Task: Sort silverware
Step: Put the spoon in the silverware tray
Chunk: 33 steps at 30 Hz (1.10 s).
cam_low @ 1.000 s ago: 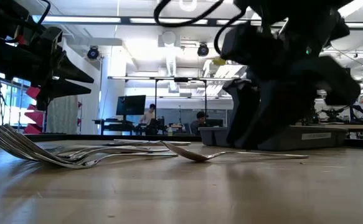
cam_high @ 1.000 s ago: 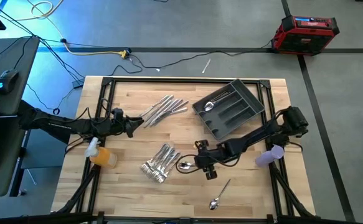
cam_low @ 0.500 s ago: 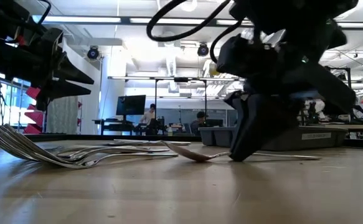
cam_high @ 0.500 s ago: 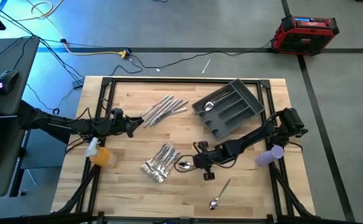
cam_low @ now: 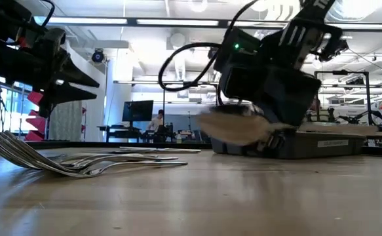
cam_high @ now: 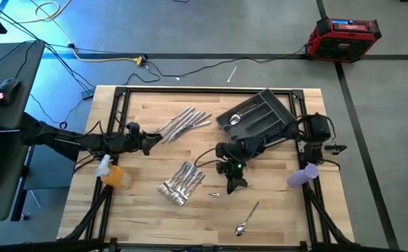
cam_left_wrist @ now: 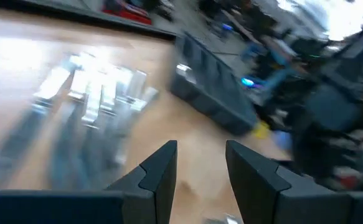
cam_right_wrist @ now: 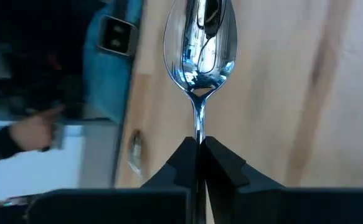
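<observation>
The silverware lies in groups on the wooden table: knives at the far middle, forks near the middle, and a single spoon close to the near edge. The dark grey tray stands at the far right with a spoon in it. My right gripper is shut on another spoon, which shows blurred above the table in the low view. My left gripper waits open at the table's left, pointing at the knives, its fingers bare. My right gripper pinches the spoon's handle at its neck, just behind the bowl, between its two fingertips. The handle runs along the fingers and the bowl sticks out beyond them. The spoon is lifted clear of the table, roughly level.
An orange bottle stands by the table's left edge and a purple object by its right edge. Bare wood lies between the forks and the tray. Cables and a red box are on the floor beyond the table.
My right gripper has shut on the neck of the spoon that lay beside the forks and has lifted it clear of the table. Its wrist has rolled, and the fingertips have shifted only a little. The left arm has kept still.
</observation>
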### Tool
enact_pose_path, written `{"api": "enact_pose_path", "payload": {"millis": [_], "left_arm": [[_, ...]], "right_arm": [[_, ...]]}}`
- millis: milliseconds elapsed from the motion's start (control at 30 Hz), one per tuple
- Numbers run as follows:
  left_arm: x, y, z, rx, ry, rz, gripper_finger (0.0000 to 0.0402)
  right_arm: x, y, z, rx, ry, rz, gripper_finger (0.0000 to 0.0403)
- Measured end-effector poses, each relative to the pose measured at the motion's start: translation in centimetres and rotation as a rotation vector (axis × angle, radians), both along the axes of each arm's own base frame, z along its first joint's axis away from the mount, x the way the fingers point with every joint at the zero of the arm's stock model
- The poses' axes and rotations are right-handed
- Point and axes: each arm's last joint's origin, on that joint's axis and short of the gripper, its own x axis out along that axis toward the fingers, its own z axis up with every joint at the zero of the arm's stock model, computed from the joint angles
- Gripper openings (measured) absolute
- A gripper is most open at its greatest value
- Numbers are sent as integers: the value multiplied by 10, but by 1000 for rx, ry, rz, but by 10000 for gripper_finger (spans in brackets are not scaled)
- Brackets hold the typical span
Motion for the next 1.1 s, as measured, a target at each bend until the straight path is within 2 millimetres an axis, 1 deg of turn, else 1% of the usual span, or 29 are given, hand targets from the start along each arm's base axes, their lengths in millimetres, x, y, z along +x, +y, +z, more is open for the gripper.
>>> {"api": "enact_pose_path", "payload": {"millis": [100,167,267,333,433,500,600,700,767,833,900,1000,1100], "left_arm": [[4,-7,4,-16,-47,-159,119],[8,-14,11,18,-108,-248,119],[15,-27,25,135,-216,-371,119],[25,-37,37,224,-229,-409,119],[49,-53,45,338,-120,-399,119],[70,-63,48,402,-49,-413,119],[105,-77,49,485,15,-487,125],[132,-87,45,564,105,-543,140],[145,-89,47,579,144,-576,154],[153,-88,50,573,200,-611,168],[156,-87,52,549,255,-641,181],[157,-87,52,489,306,-672,194],[156,-87,48,473,334,-687,199]], "right_arm": [[4,-7,1,4,-53,-9,1],[8,-11,7,5,-126,-19,0],[15,-17,15,-20,-238,-49,0],[19,-23,18,-43,-288,-82,0],[23,-28,22,-64,-340,-112,0],[23,-30,22,-67,-340,-118,0],[23,-32,23,-69,-341,-125,0],[23,-33,22,-72,-342,-125,0],[22,-32,22,-73,-341,-124,0],[22,-32,22,-73,-333,-123,0],[22,-32,22,-73,-331,-123,0],[22,-32,21,-76,-333,-118,0],[21,-32,21,-81,-341,-111,0]]}}
